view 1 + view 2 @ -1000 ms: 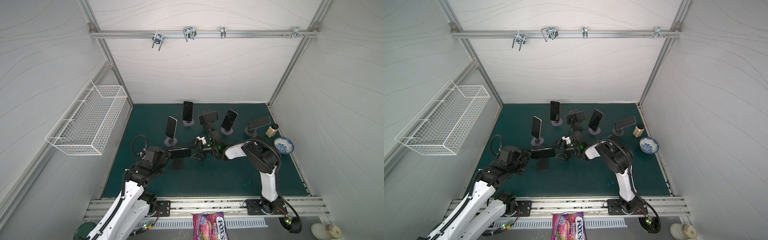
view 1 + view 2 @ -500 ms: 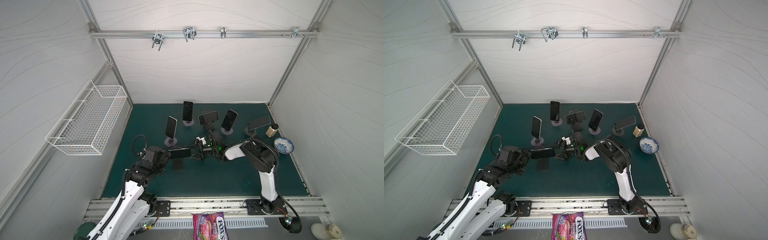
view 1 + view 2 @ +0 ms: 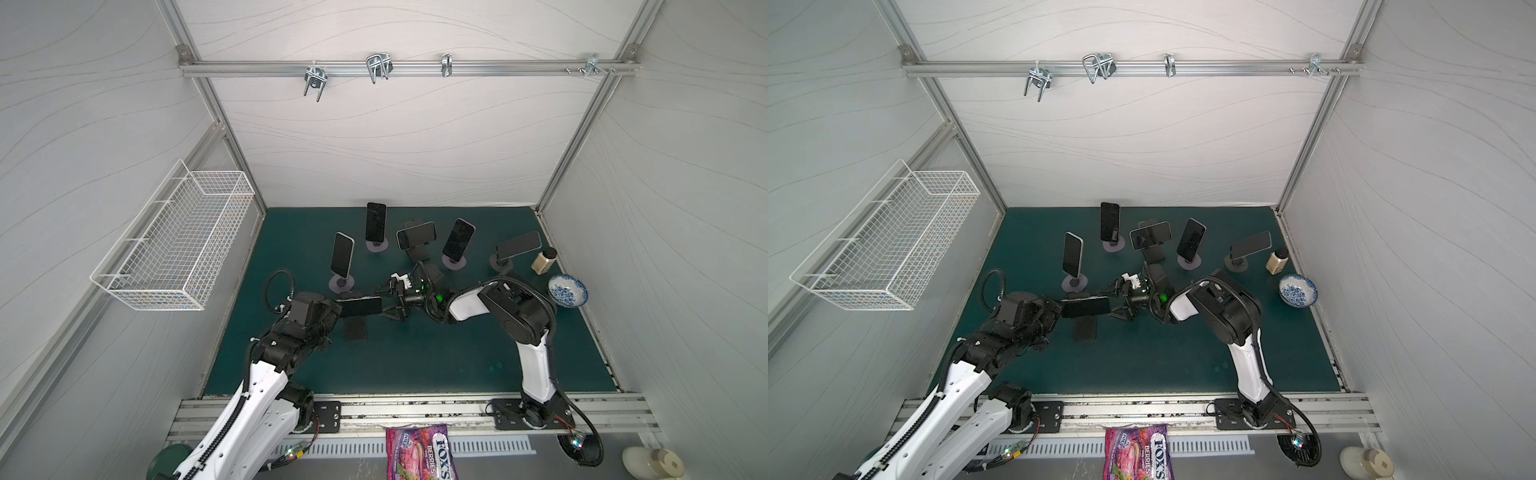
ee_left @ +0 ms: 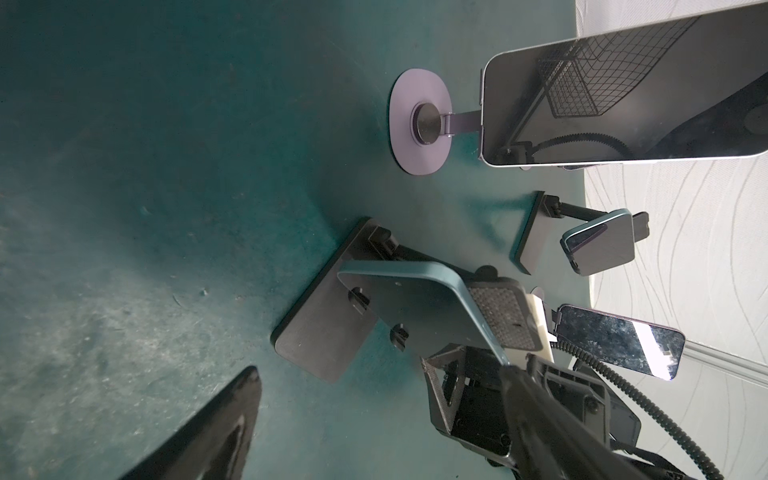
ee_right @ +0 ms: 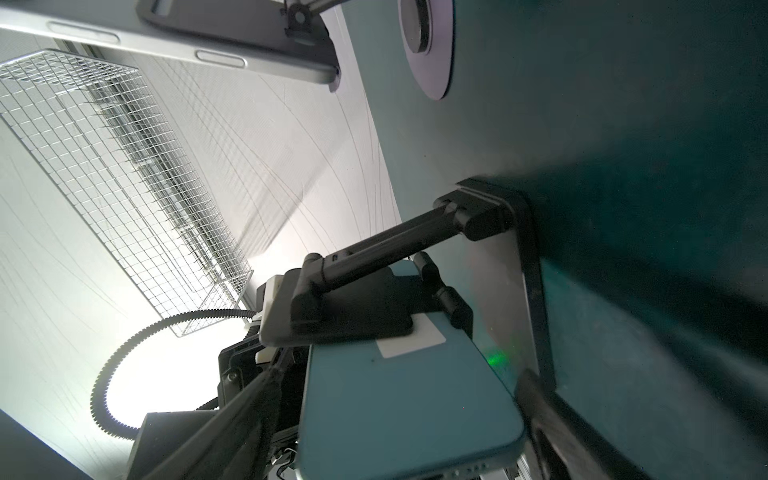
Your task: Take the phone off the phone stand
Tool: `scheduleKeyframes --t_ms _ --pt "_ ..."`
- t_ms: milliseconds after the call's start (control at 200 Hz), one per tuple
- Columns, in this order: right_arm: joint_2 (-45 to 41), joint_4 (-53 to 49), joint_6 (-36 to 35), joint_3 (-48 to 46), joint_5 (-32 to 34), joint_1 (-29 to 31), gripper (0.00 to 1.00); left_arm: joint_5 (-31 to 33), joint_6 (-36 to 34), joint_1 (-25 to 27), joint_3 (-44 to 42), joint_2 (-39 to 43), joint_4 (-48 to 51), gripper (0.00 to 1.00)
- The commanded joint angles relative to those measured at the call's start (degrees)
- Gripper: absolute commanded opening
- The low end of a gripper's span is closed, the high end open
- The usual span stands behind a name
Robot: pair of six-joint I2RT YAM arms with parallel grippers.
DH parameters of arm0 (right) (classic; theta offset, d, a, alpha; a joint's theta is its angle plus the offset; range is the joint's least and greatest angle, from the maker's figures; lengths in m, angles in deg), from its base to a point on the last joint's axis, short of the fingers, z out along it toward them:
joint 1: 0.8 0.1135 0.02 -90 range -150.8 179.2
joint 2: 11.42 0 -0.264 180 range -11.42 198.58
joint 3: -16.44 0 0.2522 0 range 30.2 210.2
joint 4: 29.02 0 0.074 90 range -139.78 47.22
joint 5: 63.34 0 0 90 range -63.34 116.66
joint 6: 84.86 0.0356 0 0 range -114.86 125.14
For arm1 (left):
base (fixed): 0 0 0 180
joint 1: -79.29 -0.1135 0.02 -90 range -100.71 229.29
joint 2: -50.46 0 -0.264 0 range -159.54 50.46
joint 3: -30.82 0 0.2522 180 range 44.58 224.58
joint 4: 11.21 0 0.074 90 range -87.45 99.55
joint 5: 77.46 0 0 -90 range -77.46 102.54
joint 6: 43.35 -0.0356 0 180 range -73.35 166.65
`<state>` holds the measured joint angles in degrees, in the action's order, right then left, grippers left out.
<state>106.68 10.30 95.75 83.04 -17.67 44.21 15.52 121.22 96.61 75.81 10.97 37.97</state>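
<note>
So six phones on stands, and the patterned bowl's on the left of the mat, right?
Not quite. Six phones on stands, yes, but the bowl sits on the right of the mat, next to the bottle; both top views show it.

Both top views: left arm (image 3: 266,374) extends from lower left of frame, angled up-right toward centre. Left gripper (image 3: 343,309) points right, jaws spread wide. Right arm (image 3: 536,365) upright at lower right, elbow folded, forearm stretched left. Right gripper (image 3: 384,302) points left, jaws splayed. Grippers face each other, close, mid-frame.
</note>
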Motion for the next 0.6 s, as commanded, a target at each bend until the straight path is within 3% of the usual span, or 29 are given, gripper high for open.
scheduleKeyframes --t_ms 0,595 --pt "1.55 3.56 3.16 -0.81 -0.93 0.68 0.89 0.8 -0.03 0.19 0.77 -0.11 -1.45 0.91" --pt "3.53 5.89 4.54 0.05 -1.38 1.04 0.84 0.76 -0.03 0.17 0.68 -0.19 -1.66 0.91"
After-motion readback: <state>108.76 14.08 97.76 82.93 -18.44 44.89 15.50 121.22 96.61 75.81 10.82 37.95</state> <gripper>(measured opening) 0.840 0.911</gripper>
